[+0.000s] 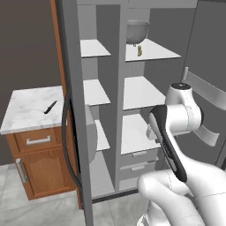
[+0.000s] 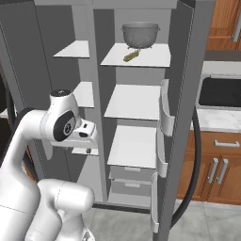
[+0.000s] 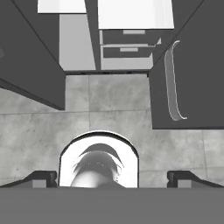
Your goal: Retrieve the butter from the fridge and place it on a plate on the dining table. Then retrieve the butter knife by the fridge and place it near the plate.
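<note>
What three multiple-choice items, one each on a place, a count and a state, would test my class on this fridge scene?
1. Where does the butter lie?
A. on the fridge's top right shelf, before the metal bowl
B. in a drawer
C. on the floor

2. How many drawers sit below the lowest right shelf?
A. none
B. two
C. five

3. In what state are the fridge doors?
A. both shut
B. one open
C. both open

Answers:
1 A, the pale stick rests on that shelf just in front of the bowl.
2 B, two stacked grey fronts show there.
3 C, shelves on both sides are bared.

The butter knife lies on the small marble-topped cabinet.
</note>
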Robot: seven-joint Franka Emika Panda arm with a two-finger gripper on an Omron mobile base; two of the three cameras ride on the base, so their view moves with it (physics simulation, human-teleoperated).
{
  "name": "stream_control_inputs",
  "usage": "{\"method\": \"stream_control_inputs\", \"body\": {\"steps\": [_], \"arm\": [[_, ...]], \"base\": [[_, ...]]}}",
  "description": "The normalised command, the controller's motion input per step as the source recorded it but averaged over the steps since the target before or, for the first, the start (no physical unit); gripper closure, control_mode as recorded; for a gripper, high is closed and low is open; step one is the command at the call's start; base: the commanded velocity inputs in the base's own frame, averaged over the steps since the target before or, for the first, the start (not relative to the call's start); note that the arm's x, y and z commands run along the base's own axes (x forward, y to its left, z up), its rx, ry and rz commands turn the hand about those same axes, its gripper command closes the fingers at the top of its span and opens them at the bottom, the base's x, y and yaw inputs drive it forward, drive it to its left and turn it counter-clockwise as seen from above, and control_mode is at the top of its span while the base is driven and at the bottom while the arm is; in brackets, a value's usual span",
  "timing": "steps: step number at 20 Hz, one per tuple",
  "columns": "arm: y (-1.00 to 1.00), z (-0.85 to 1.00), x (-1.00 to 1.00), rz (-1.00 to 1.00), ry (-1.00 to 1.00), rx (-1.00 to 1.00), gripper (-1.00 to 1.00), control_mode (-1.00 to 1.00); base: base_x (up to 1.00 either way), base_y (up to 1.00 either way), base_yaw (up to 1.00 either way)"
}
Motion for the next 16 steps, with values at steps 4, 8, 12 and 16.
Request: {"method": "stream_control_inputs", "body": {"steps": [4, 8, 12, 16], "arm": [[0.0, 0.0, -0.03, -0.11, -0.04, 0.0, -1.0, -1.0], [0.0, 0.0, 0.0, 0.0, 0.0, 0.0, -1.0, 1.0], [0.0, 0.0, 0.0, 0.0, 0.0, 0.0, -1.0, 1.0], [0.0, 0.0, 0.0, 0.0, 0.0, 0.0, -1.0, 1.0]], "base": [[0.0, 0.0, 0.0], [-0.01, 0.0, -0.26], [-0.01, 0.0, -0.32], [0.0, 0.05, -0.17]]}}
